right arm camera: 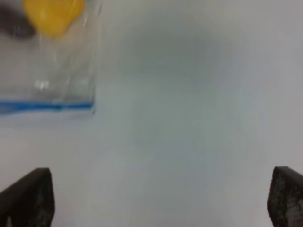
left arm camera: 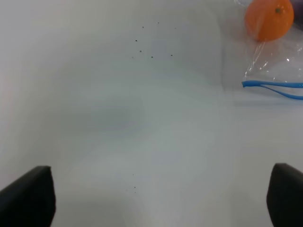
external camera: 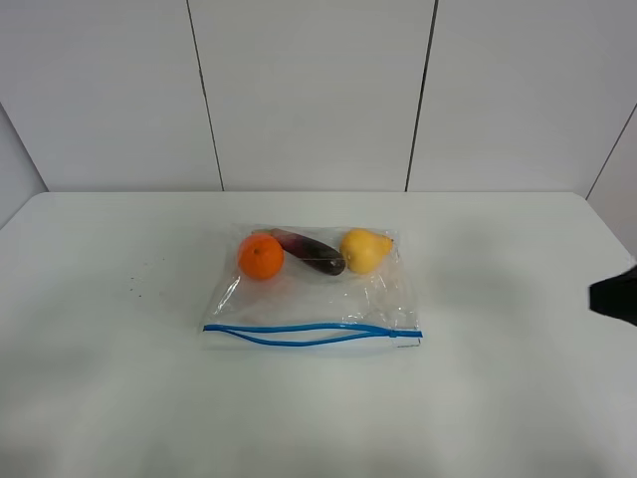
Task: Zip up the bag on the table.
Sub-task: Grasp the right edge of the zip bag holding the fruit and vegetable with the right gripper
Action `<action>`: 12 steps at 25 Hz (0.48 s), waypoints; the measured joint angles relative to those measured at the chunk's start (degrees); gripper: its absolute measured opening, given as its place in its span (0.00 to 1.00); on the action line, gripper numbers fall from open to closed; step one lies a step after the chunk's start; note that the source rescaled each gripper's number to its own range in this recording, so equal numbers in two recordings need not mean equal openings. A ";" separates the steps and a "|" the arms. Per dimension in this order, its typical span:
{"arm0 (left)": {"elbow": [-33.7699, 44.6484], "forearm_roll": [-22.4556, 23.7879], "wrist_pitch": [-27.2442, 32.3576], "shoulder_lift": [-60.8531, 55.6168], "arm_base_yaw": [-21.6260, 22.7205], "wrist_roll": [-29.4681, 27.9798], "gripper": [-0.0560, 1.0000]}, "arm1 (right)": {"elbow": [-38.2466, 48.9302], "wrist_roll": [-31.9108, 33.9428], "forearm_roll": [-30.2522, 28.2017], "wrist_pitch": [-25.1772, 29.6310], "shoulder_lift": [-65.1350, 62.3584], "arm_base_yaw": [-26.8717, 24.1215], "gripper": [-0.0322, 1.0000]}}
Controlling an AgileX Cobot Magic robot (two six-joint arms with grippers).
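**Bag sitting mid-desk, both grippers released**

The bag (external camera: 314, 289) is lying flat around the centre of the frame on the white desk (external camera: 100, 378). Its blue zipper strip (external camera: 309, 332) is running along the lower edge, and its two lines are gaping apart until they meet at the right end. An orange (external camera: 261, 256), eggplant (external camera: 311, 251) and pear (external camera: 365, 250) are sitting in a row inside, along the upper edge. The left gripper (left arm camera: 156, 198) and right gripper (right arm camera: 161, 198) are both hanging spread wide over bare desk, gripping nothing.

Clear, crinkly, glossy plastic bag (external camera: 318, 299) with a blue plastic zipper strip (external camera: 393, 333), lying on a smooth, matt white counter (external camera: 119, 378).
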 joint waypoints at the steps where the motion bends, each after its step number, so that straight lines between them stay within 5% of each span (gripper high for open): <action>1: 0.00 0.00 0.00 0.00 0.00 0.00 1.00 | 0.00 -2.60 1.92 -1.31 3.43 0.00 1.00; 12: 0.00 0.00 0.00 0.00 0.00 0.00 1.00 | -0.12 -40.14 33.09 -6.29 36.77 -0.43 1.00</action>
